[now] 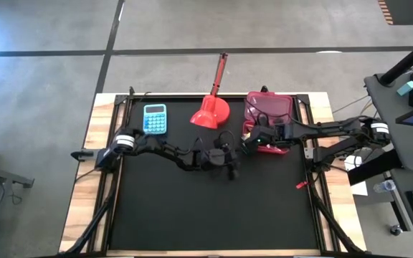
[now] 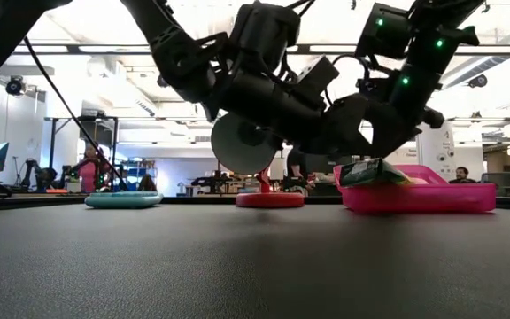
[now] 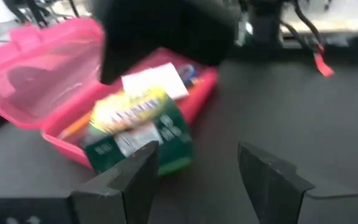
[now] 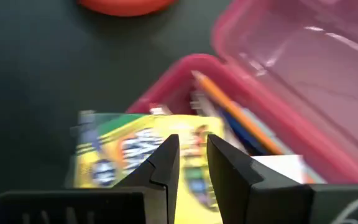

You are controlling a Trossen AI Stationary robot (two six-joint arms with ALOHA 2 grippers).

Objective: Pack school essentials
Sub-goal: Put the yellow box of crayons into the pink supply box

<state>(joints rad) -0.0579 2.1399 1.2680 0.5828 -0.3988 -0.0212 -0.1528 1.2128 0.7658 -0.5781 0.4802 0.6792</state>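
The yellow-green crayon box [image 3: 135,130] leans tilted over the near rim of the open pink case [image 1: 269,109], with its lower end towards the mat [image 2: 374,171]. Inside the case lie an orange pencil [image 4: 229,109], a blue one [image 4: 241,127] and a white square [image 3: 154,79]. My right gripper [image 4: 192,149] hovers right over the crayon box's yellow face [image 4: 129,155], its fingers a narrow gap apart. My left gripper [image 3: 197,168] is open and low over the mat at the table's middle [image 1: 224,163], a short way from the crayon box and touching nothing. The scissors are not in view. My right gripper comes at the crayon box from above, with its fingertips [image 4: 166,155] over the box's printed face near the case's rim. I cannot tell whether they touch it. Nothing sits between the two fingers.
The light-blue calculator [image 1: 155,118] and the red desk lamp [image 1: 210,111] lie along the far edge of the black mat, left of the pink case. A small red piece [image 1: 301,185] sits by the mat's right border. People show in the room beyond the table.
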